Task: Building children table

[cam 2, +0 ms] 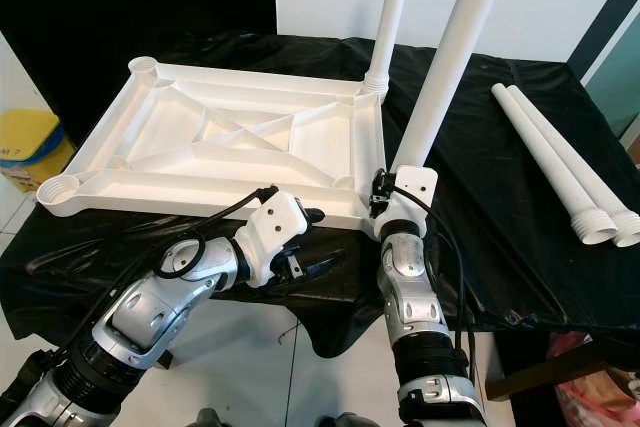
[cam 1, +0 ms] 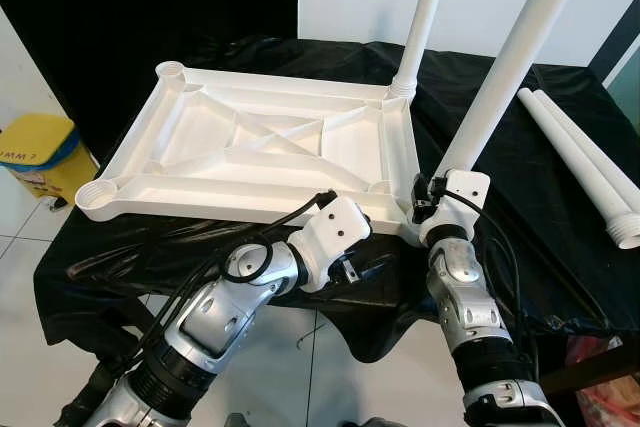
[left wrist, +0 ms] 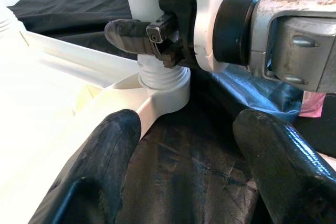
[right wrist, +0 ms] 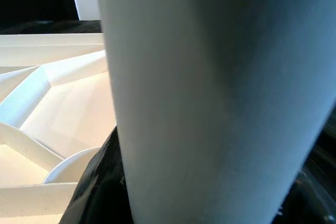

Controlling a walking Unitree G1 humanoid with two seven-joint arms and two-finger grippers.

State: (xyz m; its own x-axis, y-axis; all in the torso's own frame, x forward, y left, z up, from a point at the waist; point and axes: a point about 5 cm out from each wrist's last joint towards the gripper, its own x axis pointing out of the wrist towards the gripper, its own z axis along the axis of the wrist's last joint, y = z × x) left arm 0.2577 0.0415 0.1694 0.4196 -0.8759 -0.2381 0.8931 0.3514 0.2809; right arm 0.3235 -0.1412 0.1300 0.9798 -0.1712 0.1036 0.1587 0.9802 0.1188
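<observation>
The white tabletop [cam 1: 260, 142] lies upside down, ribs up, on the black-draped counter [cam 1: 540, 137]. One leg [cam 1: 425, 17] stands in the far right corner socket; a second leg [cam 1: 505, 72] rises, tilted, from the near right corner socket [left wrist: 164, 85]. Two spare legs [cam 1: 585, 162] lie side by side on the counter, well apart to the right. The right tool [left wrist: 152, 35] is pinching the second leg just above its threaded end. The left tool [left wrist: 184, 166] is spread, holding nothing, near the same corner at the counter's near edge. Handling judgement: hollow moulded plastic, so light and stiff, not fragile, but smooth and probably slippery under torque. The long leg gives leverage that could cross-thread the joint if it leans. The best grip is low on the leg, close to the socket, where the right tool already sits. The tabletop may slide on the glossy cloth, so bracing its near rim seems wise. View notes: the eye views give the whole layout, the leg's tilt and the spare legs. The left wrist view shows the thread ridges above the socket, so seating is judged incomplete. The right wrist view shows the leg surface close up with ribs beyond, and little else.
</observation>
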